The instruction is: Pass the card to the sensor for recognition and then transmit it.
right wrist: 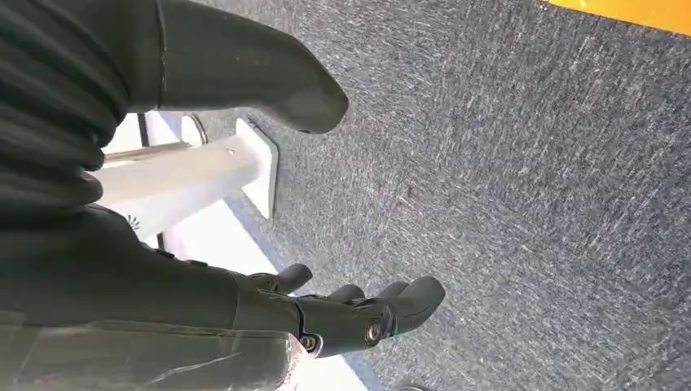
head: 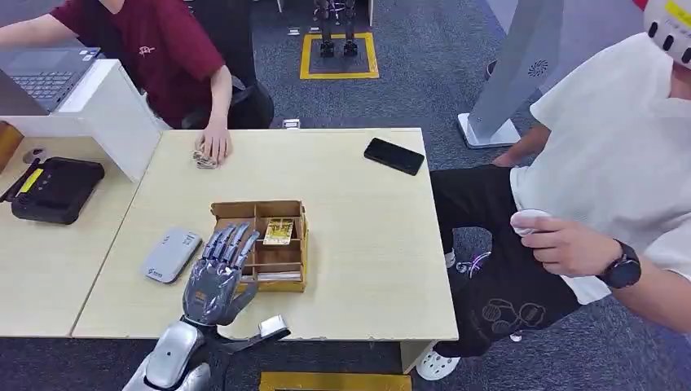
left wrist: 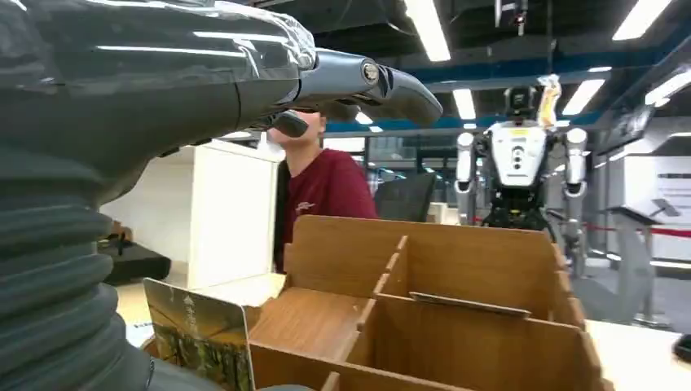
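- A grey sensor (head: 170, 254) is lying flat on the light wooden worktop (head: 358, 244), just left of the left hand (head: 218, 273).
- The left hand is hovering over the left part of the wooden divider box (head: 265, 244), fingers spread and extended, gripping nothing.
- In the left wrist view, a card (left wrist: 200, 332) with a green picture is standing at the near edge of the box, below the left hand (left wrist: 204, 73) and apart from its fingers.
- A second card (head: 279, 231) is lying in a right compartment of the box, just right of the fingertips.
- A black phone (head: 394, 155) is lying near the far right worktop edge.
- The right hand (right wrist: 326, 314) is hanging above grey carpet (right wrist: 505, 163), fingers loosely apart, holding nothing.
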